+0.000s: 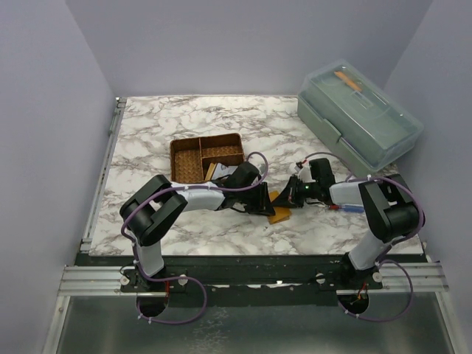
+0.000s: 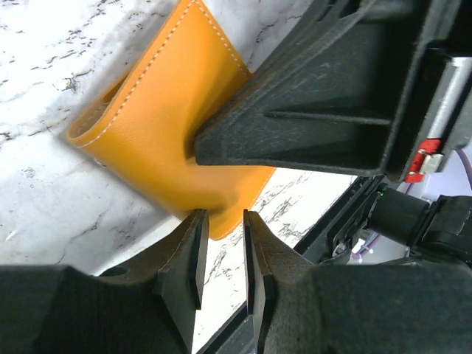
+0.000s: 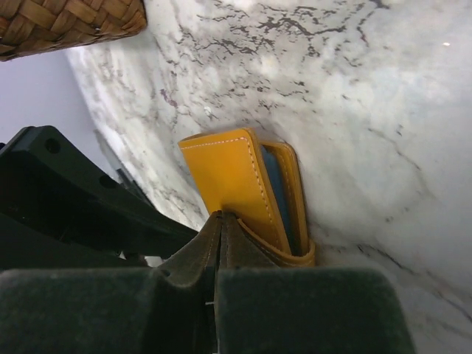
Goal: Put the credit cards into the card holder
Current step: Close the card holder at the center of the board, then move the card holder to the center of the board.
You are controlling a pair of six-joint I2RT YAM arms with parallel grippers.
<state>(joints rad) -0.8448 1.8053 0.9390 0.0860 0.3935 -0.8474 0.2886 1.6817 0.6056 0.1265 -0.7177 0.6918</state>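
Note:
The orange card holder (image 1: 280,214) lies on the marble between my two grippers. In the right wrist view the card holder (image 3: 225,173) is slightly open, with a blue credit card (image 3: 275,193) between its leaves. My right gripper (image 3: 221,217) is shut, its tips pressed against the holder's outer face, and it also shows from above (image 1: 290,198). My left gripper (image 2: 223,217) is open a little and empty, its tips at the edge of the card holder (image 2: 162,125). Pale cards (image 1: 221,171) lie by the basket, partly hidden by my left arm.
A brown woven divided basket (image 1: 206,156) stands behind the left gripper, and its corner shows in the right wrist view (image 3: 66,26). A clear green lidded box (image 1: 359,118) sits at the back right. A small blue and red object (image 1: 346,209) lies by the right arm.

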